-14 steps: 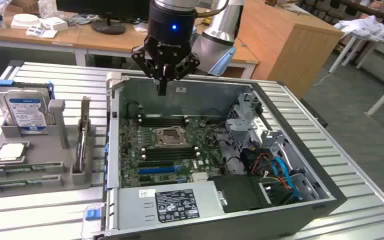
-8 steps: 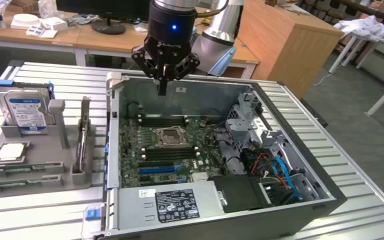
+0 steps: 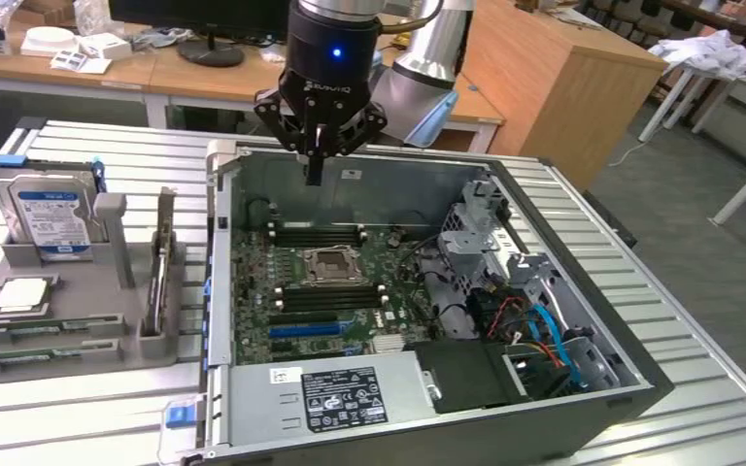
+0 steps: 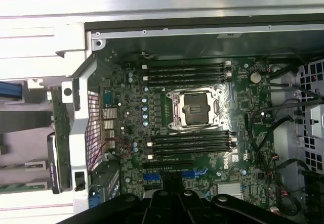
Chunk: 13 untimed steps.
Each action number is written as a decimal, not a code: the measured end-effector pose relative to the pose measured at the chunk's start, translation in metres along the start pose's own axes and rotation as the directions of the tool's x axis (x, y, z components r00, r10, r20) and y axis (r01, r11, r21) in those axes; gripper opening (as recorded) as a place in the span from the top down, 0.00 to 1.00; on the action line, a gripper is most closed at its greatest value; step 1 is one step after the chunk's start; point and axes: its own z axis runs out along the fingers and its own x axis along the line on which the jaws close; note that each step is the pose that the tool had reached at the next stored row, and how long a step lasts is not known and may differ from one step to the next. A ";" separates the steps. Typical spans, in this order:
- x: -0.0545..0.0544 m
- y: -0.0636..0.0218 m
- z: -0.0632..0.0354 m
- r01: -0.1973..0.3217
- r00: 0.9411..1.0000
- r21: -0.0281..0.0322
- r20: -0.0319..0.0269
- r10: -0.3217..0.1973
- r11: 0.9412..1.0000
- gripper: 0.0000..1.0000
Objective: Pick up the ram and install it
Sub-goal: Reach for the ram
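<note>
**Exterior view: gripper (image 3: 314,175) pressed together and empty above the case, ram (image 3: 39,333) in its holder**

The black two-fingered gripper hangs over the inside of the open grey metal computer case (image 3: 606,388), its fingers pinched tight with nothing between them. In the wrist view its dark fingers (image 4: 172,196) point down at the green motherboard (image 4: 126,113).

The ram, a long, narrow, flat green circuit-board stick, lies in a groove at the front edge of the grey plastic holder (image 3: 75,374). It is well apart from the gripper. A second green stick (image 3: 23,357) lies in the groove just in front of it. The holder sits on the slatted silver metal table (image 3: 75,417), along the table's edge at the exterior view's left, just beside the case.

At the holder's back edge a silver hard drive with a blue label (image 3: 50,214) stands upright. A square silver processor chip (image 3: 23,296) lies flat between the drive and the sticks. A thin board (image 3: 159,277) stands on edge at the holder's side nearest the case; it may be another memory stick, but I cannot tell.

On the motherboard, long black plastic memory slots (image 4: 187,70) run in two banks, one on each side of the square silver processor socket (image 4: 195,107).
</note>
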 end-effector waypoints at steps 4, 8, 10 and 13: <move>0.006 -0.0003 -0.0002 0.000 1.000 0.000 0.000 0.000 1.000 0.89; 0.013 -0.0009 -0.0004 0.000 1.000 0.000 0.000 0.000 1.000 0.89; 0.017 -0.0012 -0.0005 0.000 1.000 0.000 0.000 0.000 1.000 0.89; 0.024 -0.0017 -0.0005 0.000 1.000 0.000 0.000 0.000 1.000 0.89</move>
